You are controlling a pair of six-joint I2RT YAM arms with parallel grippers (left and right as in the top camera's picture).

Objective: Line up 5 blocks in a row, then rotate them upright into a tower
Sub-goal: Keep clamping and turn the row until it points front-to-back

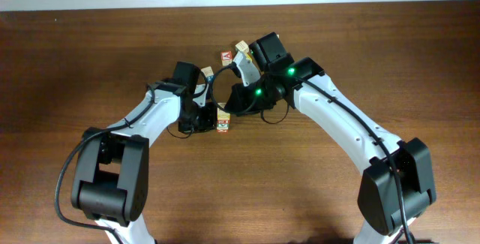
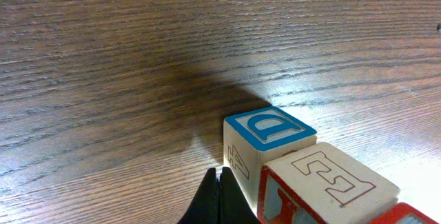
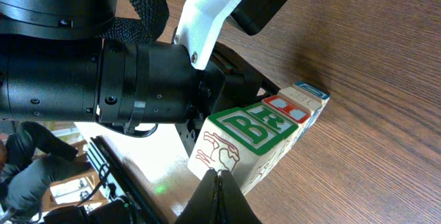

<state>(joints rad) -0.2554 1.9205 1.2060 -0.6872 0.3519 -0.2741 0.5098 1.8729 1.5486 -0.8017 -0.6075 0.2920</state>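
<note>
Blocks (image 3: 265,131) in an upright stack: the right wrist view shows the green-B end, the left wrist view the blue cube (image 2: 270,129). Left gripper (image 2: 219,198) and right gripper (image 3: 219,195) are both pinched together.

We saw a dark wood-grain table (image 2: 103,58) with a soft sheen, pale smooth wooden blocks (image 3: 242,133) with glossy printed faces, and arm casings (image 1: 337,114) of white and matt black plastic.

The dark brown wood-grain desk (image 2: 103,58) bears a blue-bordered pale wooden cube (image 2: 270,133) touching a red-lettered pale wooden cube (image 2: 327,182).
</note>
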